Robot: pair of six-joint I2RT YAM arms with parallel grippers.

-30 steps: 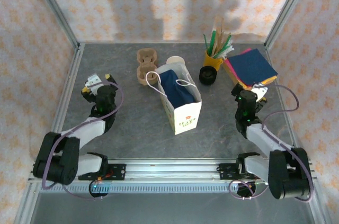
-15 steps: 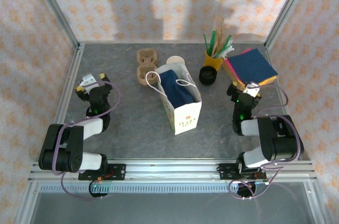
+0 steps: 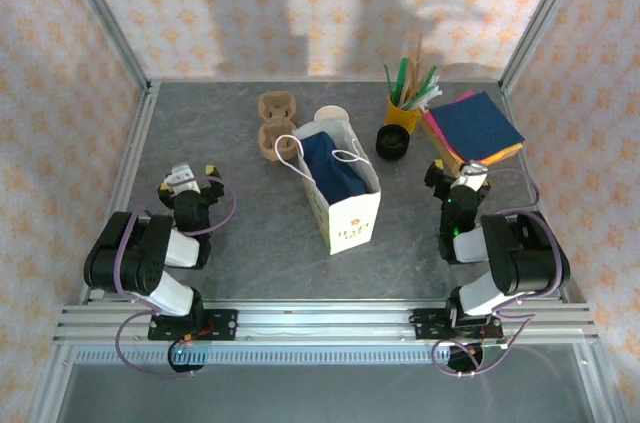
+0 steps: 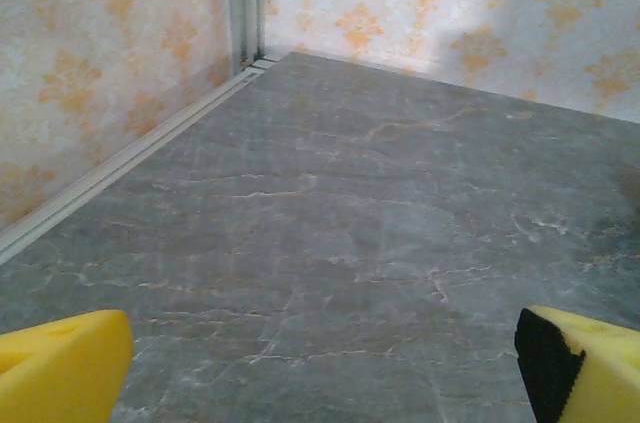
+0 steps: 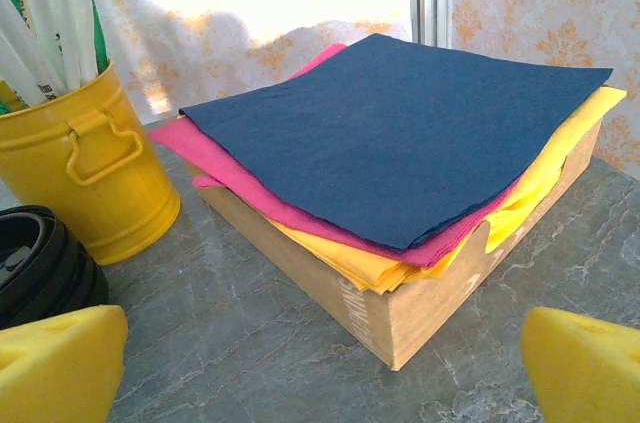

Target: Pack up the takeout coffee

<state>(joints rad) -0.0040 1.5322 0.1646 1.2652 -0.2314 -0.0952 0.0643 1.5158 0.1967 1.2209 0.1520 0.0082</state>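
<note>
Grey stone-look table (image 3: pixel 255 228), orange-patterned walls on three sides.

Top view: white paper bag (image 3: pixel 352 211) stands upright mid-table with its mouth open and a dark blue item (image 3: pixel 335 168) inside. It has a printed logo on the front face, too small to read. Brown cup carrier (image 3: pixel 273 126) sits just beside the bag's far left corner, with a white cup rim (image 3: pixel 338 113) behind the bag. Pile of black lids (image 3: pixel 392 142) is next to the yellow bucket (image 3: pixel 404 111) of green and white straws. Napkin box (image 3: pixel 474 129) is at far right. Takeout coffee: can't tell where it sits, nor its axis or heading. Left gripper (image 3: pixel 190 179) and right gripper (image 3: pixel 455 175) are each well apart from the bag. Versus 0.5 s ago, the left arm has folded back closer to its base; bag and props unmoved.

Left wrist: bare table with a wall corner ahead. Yellow fingers (image 4: pixel 60 363) are spread wide with nothing between them.

Right wrist: fingers (image 5: pixel 60 358) are also spread wide, empty. Napkin box is ahead, navy sheet on top of pink and yellow. Faint print on the cardboard side is unreadable. Bucket and lids at left
</note>
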